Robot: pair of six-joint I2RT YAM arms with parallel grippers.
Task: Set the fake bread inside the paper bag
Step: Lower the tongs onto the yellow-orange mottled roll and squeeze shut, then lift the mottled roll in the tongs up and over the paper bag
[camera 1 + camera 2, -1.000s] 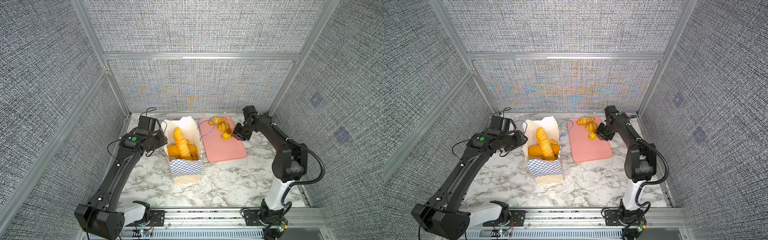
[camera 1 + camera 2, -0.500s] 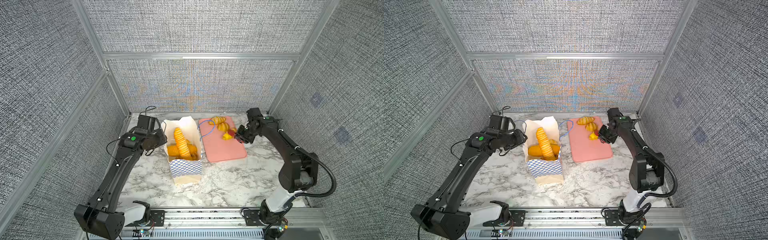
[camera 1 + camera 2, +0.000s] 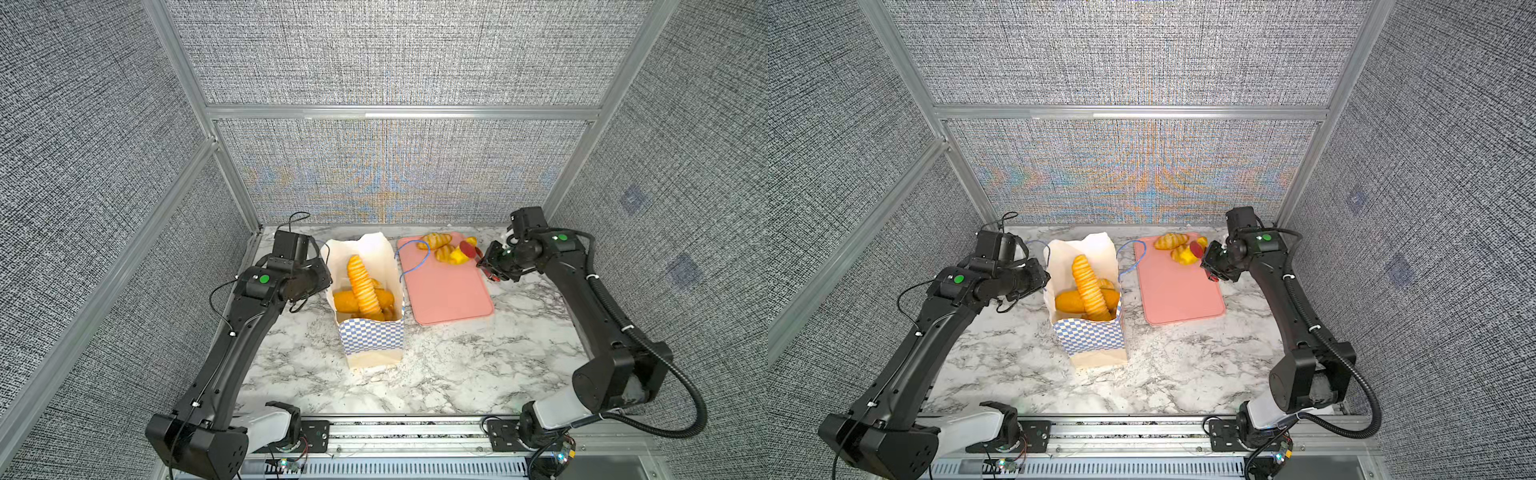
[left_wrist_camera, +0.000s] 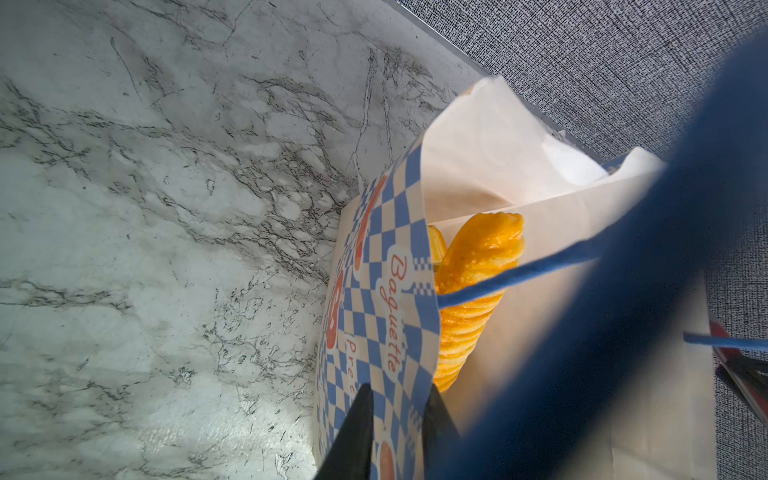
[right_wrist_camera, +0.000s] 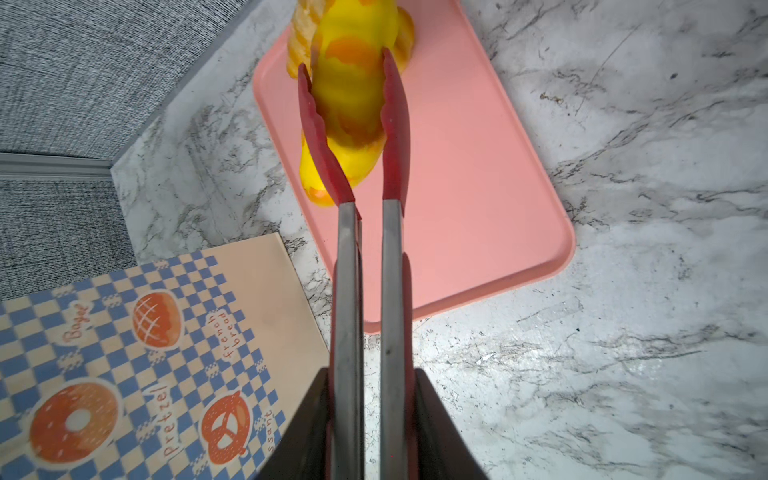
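The right claw (image 5: 371, 378) is clenched on the red-tipped steel tongs (image 5: 349, 270); ahead of it the tong tips squeeze a yellow-orange toy bread (image 5: 353, 83) at the flat pink tray (image 5: 478, 208). The left claw (image 4: 397, 399) straddles the checkered wall of the cream paper bag (image 4: 478, 166), upright on the marble worktop (image 4: 166, 208); pinching or not, I cannot tell. Beyond that claw, inside the bag, leans a long ridged golden baguette (image 4: 482, 249).
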